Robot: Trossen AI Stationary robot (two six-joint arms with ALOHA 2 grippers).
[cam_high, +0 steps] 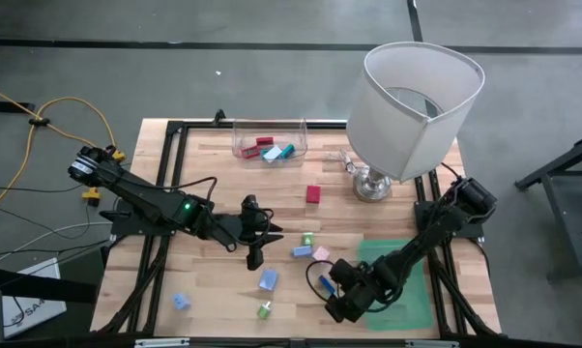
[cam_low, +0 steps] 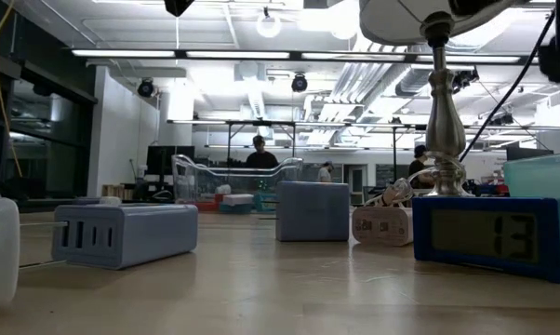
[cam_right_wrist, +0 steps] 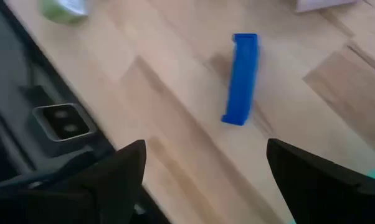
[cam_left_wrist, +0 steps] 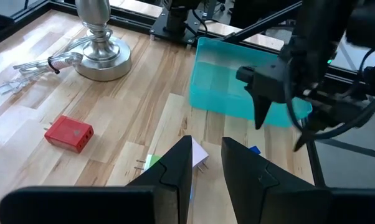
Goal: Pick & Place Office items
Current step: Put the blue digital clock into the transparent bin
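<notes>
Small coloured office items lie scattered on the wooden table: a red block (cam_high: 313, 194), a green piece (cam_high: 307, 238), a light-blue one (cam_high: 302, 251), a pink one (cam_high: 320, 253) and a narrow blue piece (cam_right_wrist: 242, 78). My right gripper (cam_right_wrist: 203, 158) hovers open just above and short of the blue piece (cam_high: 326, 282), fingers slanting down, touching nothing. My left gripper (cam_high: 253, 253) hangs part open and empty above the table's middle, and its fingers (cam_left_wrist: 175, 171) point toward the pink piece (cam_left_wrist: 198, 154).
A big white lamp (cam_high: 421, 106) stands at the far right, its cord (cam_left_wrist: 38, 65) beside the base. A clear bin (cam_high: 270, 140) at the far edge holds red and teal pieces. A teal bin stands at the near right. More pieces (cam_high: 268, 280) (cam_high: 181, 302) (cam_high: 265, 310) lie near the front.
</notes>
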